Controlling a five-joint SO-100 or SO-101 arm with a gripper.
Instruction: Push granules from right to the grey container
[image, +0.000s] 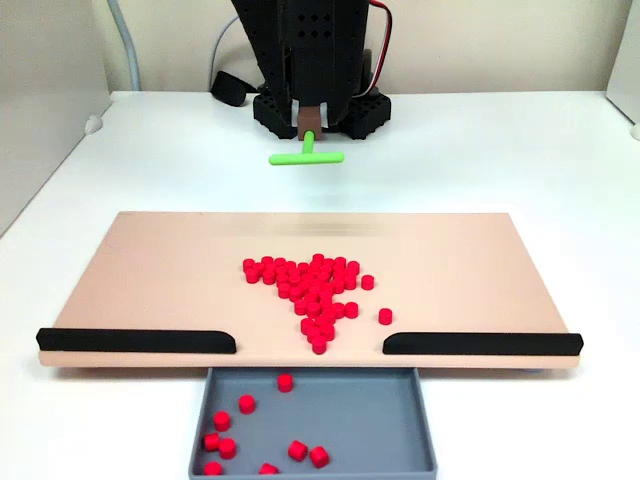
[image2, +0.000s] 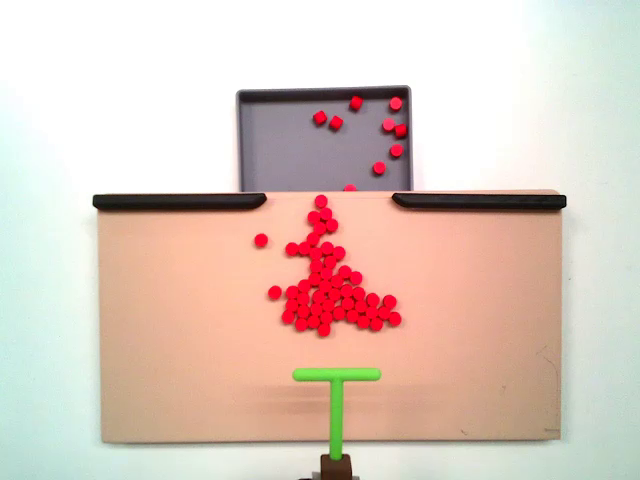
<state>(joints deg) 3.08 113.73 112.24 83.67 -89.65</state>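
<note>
**Red granules clustered mid-board, a few already in the grey tray**

In both fixed views the granules (image: 315, 290) (image2: 330, 290) lie as a loose wedge, narrowing toward the grey container (image: 350, 420) (image2: 280, 140). That shallow, low-walled tray sits flat at the board's edge, holding several scattered red pellets, mostly along one side.

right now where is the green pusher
In the top-down fixed view the green pusher hovers near the tan board's bottom edge, just below the granules.
</note>
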